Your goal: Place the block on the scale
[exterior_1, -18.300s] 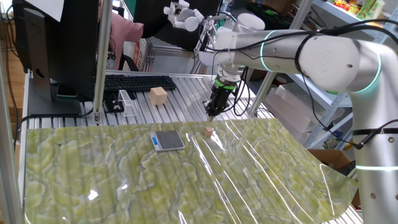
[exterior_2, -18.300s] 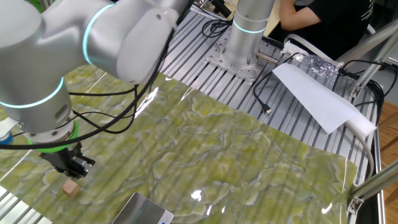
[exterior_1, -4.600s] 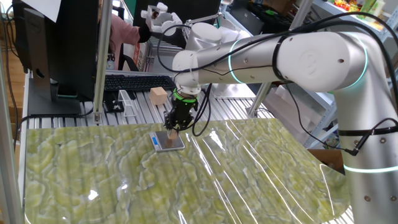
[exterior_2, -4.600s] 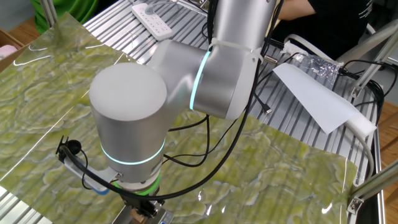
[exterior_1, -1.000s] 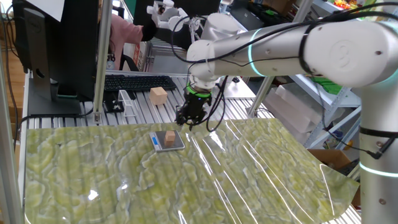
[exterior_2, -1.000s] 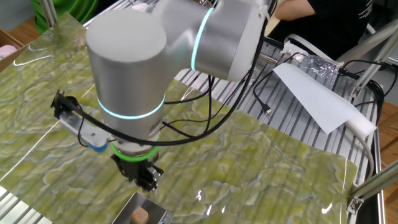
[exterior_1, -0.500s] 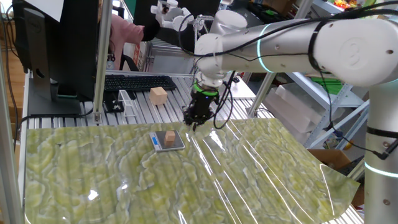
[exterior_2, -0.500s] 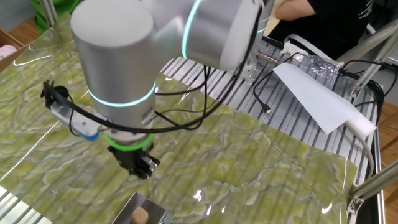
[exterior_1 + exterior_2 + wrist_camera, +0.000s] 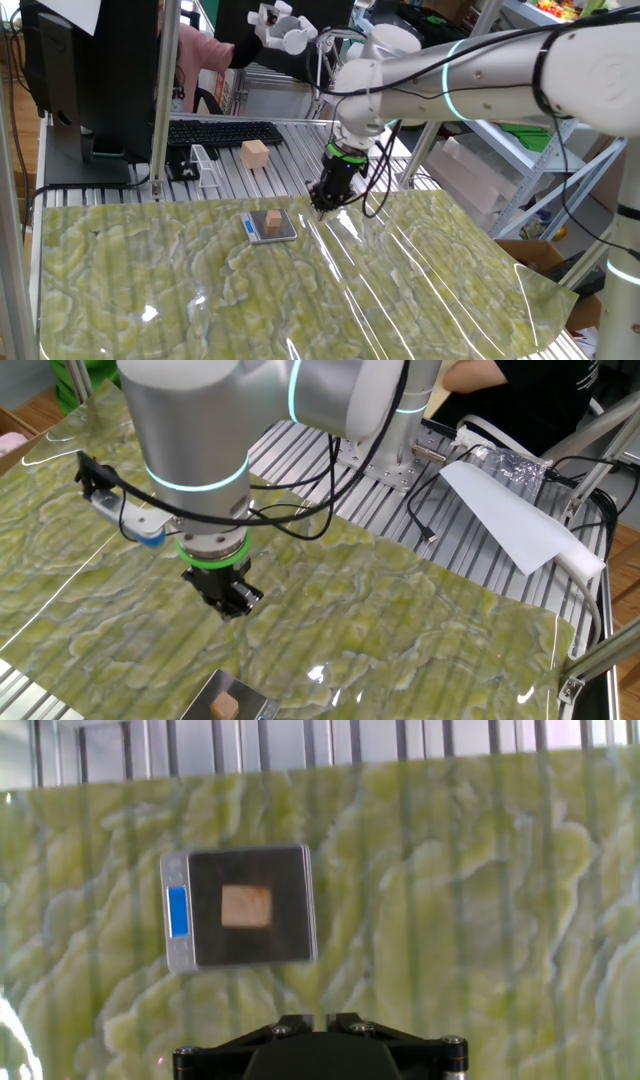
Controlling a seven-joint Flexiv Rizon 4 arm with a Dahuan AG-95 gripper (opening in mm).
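Block (image 9: pixel 272 218) count is two, and the smaller sits on the single scale (image 9: pixel 270 226), near the middle of the dark platform in the hand view. A second, larger pale block (image 9: pixel 255 153) lies far back on the metal slats. The gripper (image 9: pixel 323 204) hangs above the green worktop (image 9: pixel 300 290), right of the scale, holding nothing; its fingers are closed.

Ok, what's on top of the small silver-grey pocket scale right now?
Only the tiny light-brown wooden cube sits on the scale platform, near its middle. The platform patch beneath it is covered.
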